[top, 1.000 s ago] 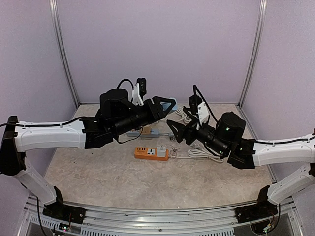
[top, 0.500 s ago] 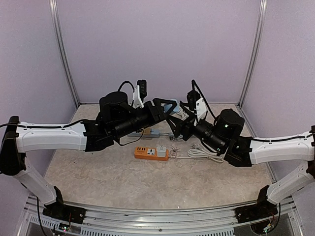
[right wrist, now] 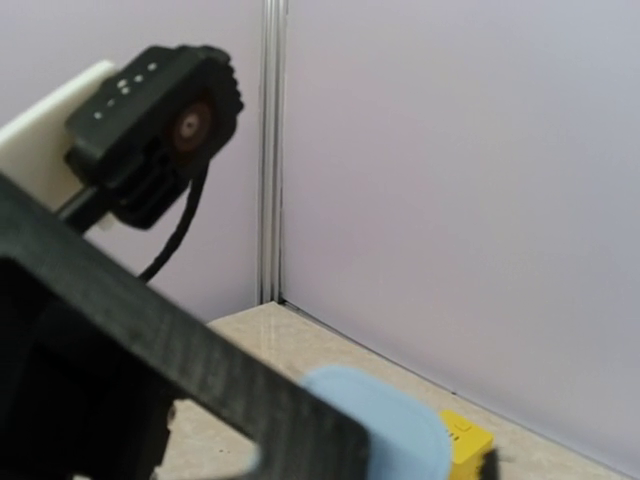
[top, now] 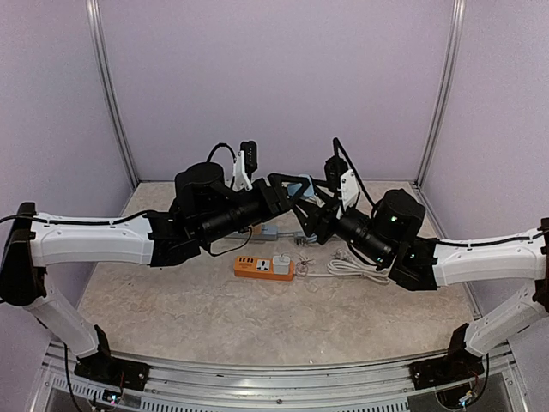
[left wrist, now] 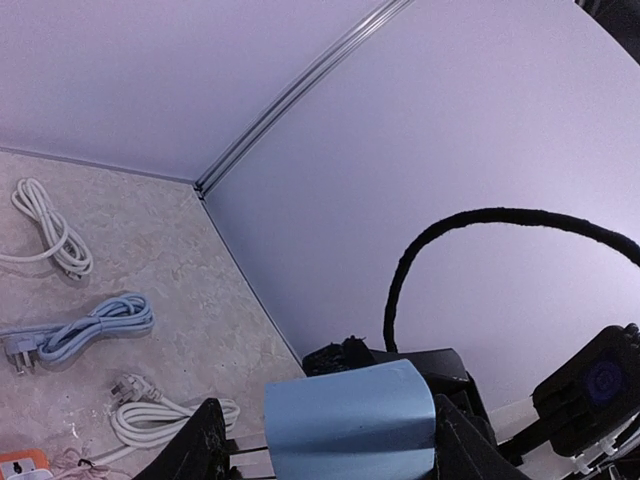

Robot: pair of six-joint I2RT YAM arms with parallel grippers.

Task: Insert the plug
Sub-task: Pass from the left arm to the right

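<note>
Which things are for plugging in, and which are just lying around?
For the job:
- blue block
- orange power strip

Just lying about:
- white coiled cable
- grey-blue cable

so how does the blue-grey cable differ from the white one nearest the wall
The blue-grey cable is pale blue-grey; the white cable is plain white. The blue-grey cable's bundle runs across the left wrist view; the white cable's runs slantwise. The blue-grey cable shows its plug at one end; the white cable's tail leaves the picture, no plug seen. Both are folded into long bundles, lying apart on the table.
</note>
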